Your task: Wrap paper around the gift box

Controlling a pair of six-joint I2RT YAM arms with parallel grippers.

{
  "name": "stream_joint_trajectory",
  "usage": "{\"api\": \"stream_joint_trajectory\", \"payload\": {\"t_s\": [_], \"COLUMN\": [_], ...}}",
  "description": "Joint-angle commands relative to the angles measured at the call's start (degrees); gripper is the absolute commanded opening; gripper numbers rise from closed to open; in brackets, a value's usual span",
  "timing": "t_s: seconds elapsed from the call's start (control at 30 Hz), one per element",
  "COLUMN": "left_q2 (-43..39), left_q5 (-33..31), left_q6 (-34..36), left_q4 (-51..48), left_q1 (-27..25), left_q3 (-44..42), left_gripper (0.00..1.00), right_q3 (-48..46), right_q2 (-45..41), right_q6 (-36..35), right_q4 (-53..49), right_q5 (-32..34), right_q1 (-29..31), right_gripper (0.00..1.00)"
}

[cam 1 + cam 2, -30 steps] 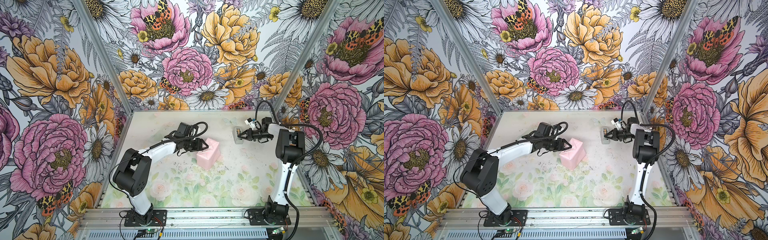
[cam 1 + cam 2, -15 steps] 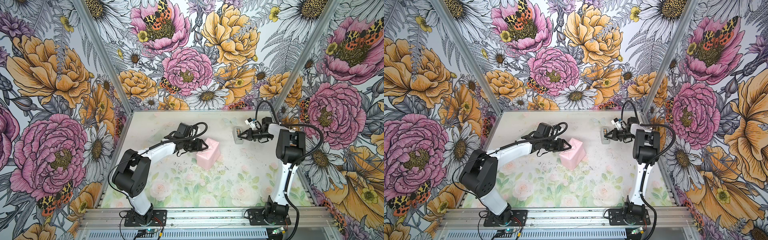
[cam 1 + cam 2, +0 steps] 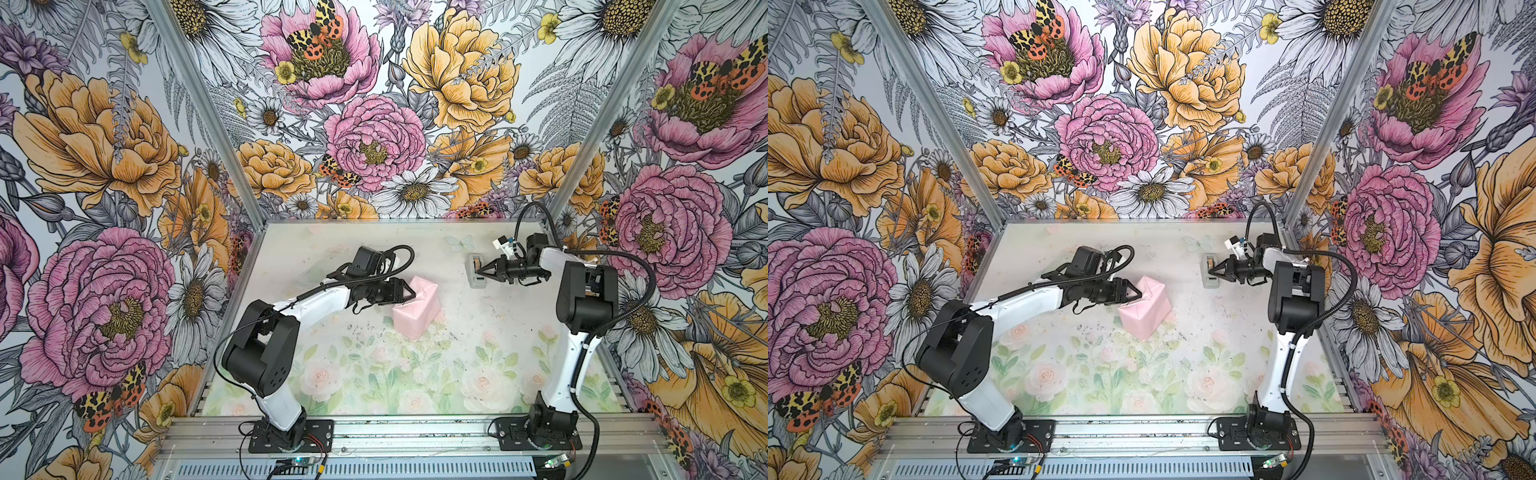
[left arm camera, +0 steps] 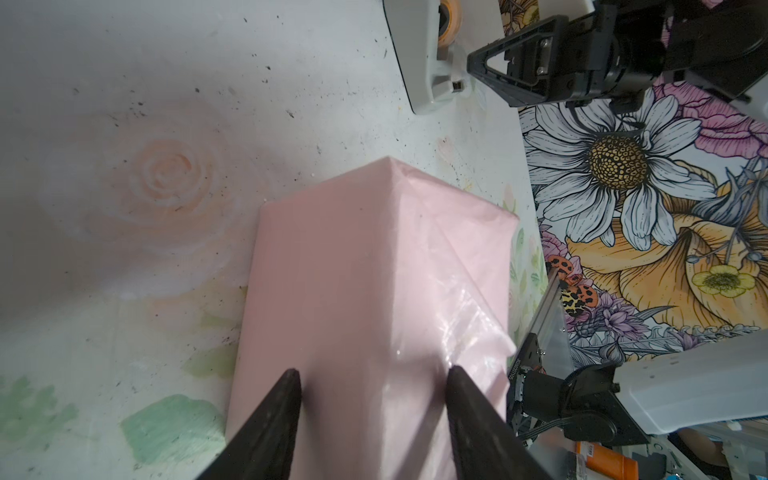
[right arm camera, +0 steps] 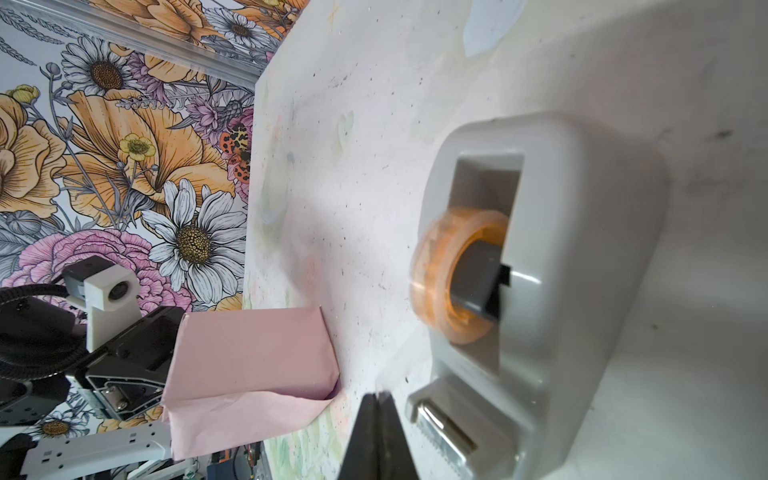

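The paper [image 3: 417, 307] [image 3: 1144, 307], pale pink side out, is folded around a block-shaped parcel in the middle of the table; the gift box is hidden inside it. One end shows a loose flap [image 5: 249, 415] with a lilac inner face. My left gripper [image 3: 409, 293] [image 4: 372, 372] is open, its two fingertips [image 4: 291, 378] resting on the parcel's upper edge at its left end. My right gripper [image 3: 478, 271] [image 5: 377, 395] is shut, its tip right beside the cutter of the grey tape dispenser [image 5: 561, 291]. I cannot make out anything between its jaws.
The tape dispenser [image 3: 473, 282] [image 3: 1209, 282] [image 4: 419, 54] with its orange-tinted roll stands at the back right of the table. Flowered walls close in the back and both sides. Bare floral tabletop [image 3: 374, 374] lies in front of the parcel.
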Motion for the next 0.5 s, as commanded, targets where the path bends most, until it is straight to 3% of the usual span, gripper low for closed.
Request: {"api": "stream_joint_trajectory", "payload": {"t_s": [0.0,0.47], "left_q2": [-0.6,-0.8], "left_q5": [-2.4,-2.5], "left_q6": [2.0,2.1], "left_q4": [-3.8,-3.8], "left_q1": [0.2,0.2], "left_q3": [-1.8,-1.7], "left_gripper": [0.56,0.57], "right_q3": [-1.5,-11.7], "right_q2": [-3.8,-9.9], "right_q6": [2.5,8.9], "right_q4": [-0.7,5.7], "right_q5": [-1.6,2.5], "right_q1": [-0.4,-1.3], "right_gripper": [0.00,0.00]}}
